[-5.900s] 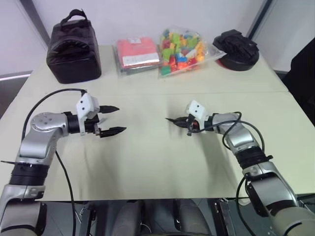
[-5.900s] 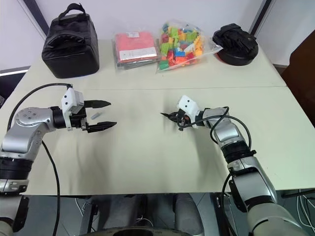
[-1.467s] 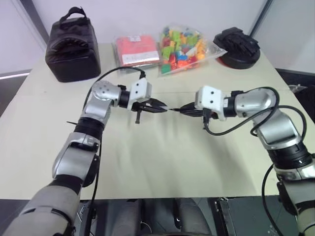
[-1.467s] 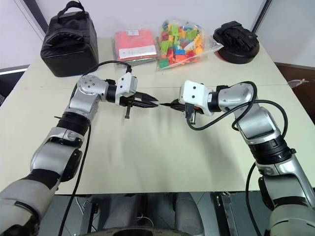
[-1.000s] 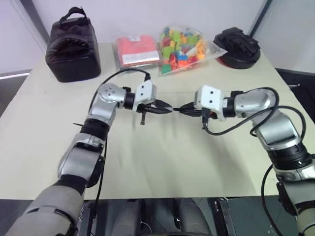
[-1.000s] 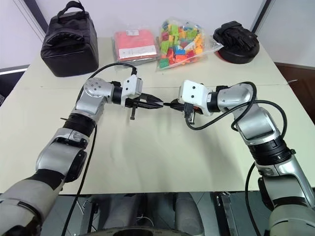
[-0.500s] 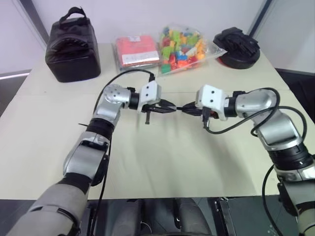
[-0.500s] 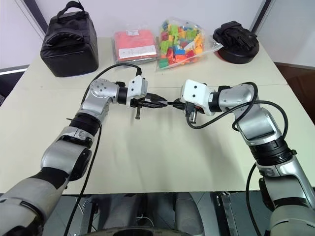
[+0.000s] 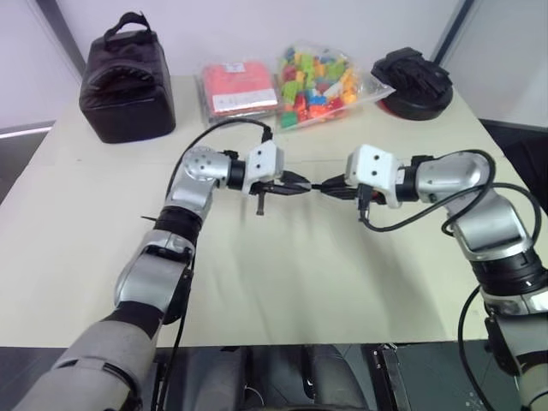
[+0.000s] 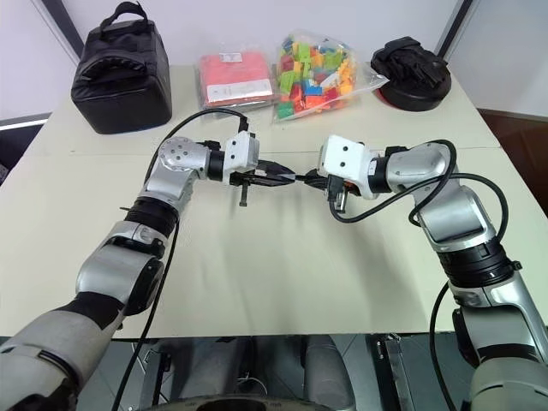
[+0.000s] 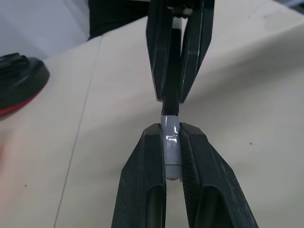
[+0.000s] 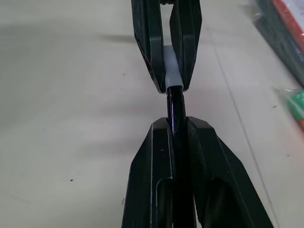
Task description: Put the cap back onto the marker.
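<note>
Above the middle of the cream table point(image 9: 282, 282), the two grippers are brought tip to tip. The left gripper point(image 11: 171, 142) is clamped tight on the cap point(image 11: 170, 137), the little grey tube pinched between both black fingers with its open end turned toward the other arm. The right gripper point(image 12: 176, 128) is closed just as firmly on the marker point(image 12: 175, 107), whose slim black shaft is seen running out from between the fingers. The marker's end is met by the mouth of the cap: the two are touching and lined up along one axis, held clear of the tabletop. How far the tip is seated inside the cap cannot be told. In the head views the meeting point is found midway between the two white wrist housings, the left gripper point(image 9: 295, 183) on the left and the right gripper point(image 9: 330, 188) on the right.

Farther back, along the table's far edge, a black bag point(image 9: 127, 86) is set at the left, a red packet point(image 9: 238, 87) beside it, a clear bag of coloured blocks point(image 9: 321, 81) next, and a black glove-like object point(image 9: 419, 79) at the far right.
</note>
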You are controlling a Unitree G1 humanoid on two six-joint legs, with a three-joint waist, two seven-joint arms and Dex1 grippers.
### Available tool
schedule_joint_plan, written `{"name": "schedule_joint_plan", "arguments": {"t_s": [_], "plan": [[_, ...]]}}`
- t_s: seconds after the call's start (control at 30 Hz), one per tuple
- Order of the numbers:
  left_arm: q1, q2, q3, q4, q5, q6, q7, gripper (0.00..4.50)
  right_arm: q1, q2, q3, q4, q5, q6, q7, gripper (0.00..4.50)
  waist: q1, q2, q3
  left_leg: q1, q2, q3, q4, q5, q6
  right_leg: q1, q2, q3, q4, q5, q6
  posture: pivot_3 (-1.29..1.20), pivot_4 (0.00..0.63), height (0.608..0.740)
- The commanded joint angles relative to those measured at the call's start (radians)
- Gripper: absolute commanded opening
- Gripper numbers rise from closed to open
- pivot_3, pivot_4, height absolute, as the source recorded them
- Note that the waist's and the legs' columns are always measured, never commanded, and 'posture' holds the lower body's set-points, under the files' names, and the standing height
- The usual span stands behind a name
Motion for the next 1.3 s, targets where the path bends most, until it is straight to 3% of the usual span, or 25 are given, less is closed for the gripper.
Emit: {"name": "schedule_joint_plan", "arguments": {"t_s": [0.03, 0.47, 0.73, 1.0, 1.3], "plan": [[-0.027, -0.130, -0.087, -0.036, 0.001, -0.048, -0.038, 0.06, -0.039, 0.044, -0.009, -0.042, 0.014, -0.024, -0.030, 0.00, 0.000, 0.000, 0.000, 0.000, 0.000, 0.000, 0.000, 0.000, 0.000, 0.000, 0.000, 0.000, 0.000, 0.000, 0.000, 0.00, 0.150, 0.740], [-0.043, -0.212, -0.117, -0.023, 0.085, -0.107, 0.011, 0.06, -0.034, 0.073, -0.013, -0.037, -0.006, -0.021, -0.038, 0.00, 0.001, 0.000, 0.000, -0.001, 0.000, 0.000, 0.007, -0.001, 0.001, 0.001, 0.000, 0.000, 0.002, 0.000, 0.000, 0.00, 0.150, 0.740], [-0.034, -0.251, -0.085, -0.073, -0.006, -0.025, -0.049, 0.06, -0.033, 0.080, -0.016, -0.036, -0.014, -0.024, -0.041, 0.00, 0.001, 0.000, 0.000, -0.001, 0.000, 0.000, 0.007, -0.001, 0.001, 0.001, 0.000, 0.000, 0.003, 0.000, 0.000, 0.00, 0.150, 0.740], [-0.047, -0.193, -0.147, -0.041, 0.135, -0.223, 0.033, 0.06, -0.037, 0.076, -0.020, -0.040, -0.018, -0.022, -0.034, 0.00, 0.002, 0.000, 0.000, -0.001, 0.000, 0.000, 0.007, -0.001, 0.001, 0.001, 0.000, 0.000, 0.003, 0.000, 0.000, 0.00, 0.150, 0.740], [-0.042, -0.228, -0.151, -0.026, 0.180, -0.321, 0.099, 0.06, -0.044, 0.088, -0.023, -0.027, -0.027, -0.025, -0.036, 0.00, 0.002, 0.000, 0.000, -0.001, 0.000, 0.000, 0.007, -0.001, 0.001, 0.001, 0.000, 0.000, 0.003, 0.000, 0.000, 0.00, 0.150, 0.740]]}}
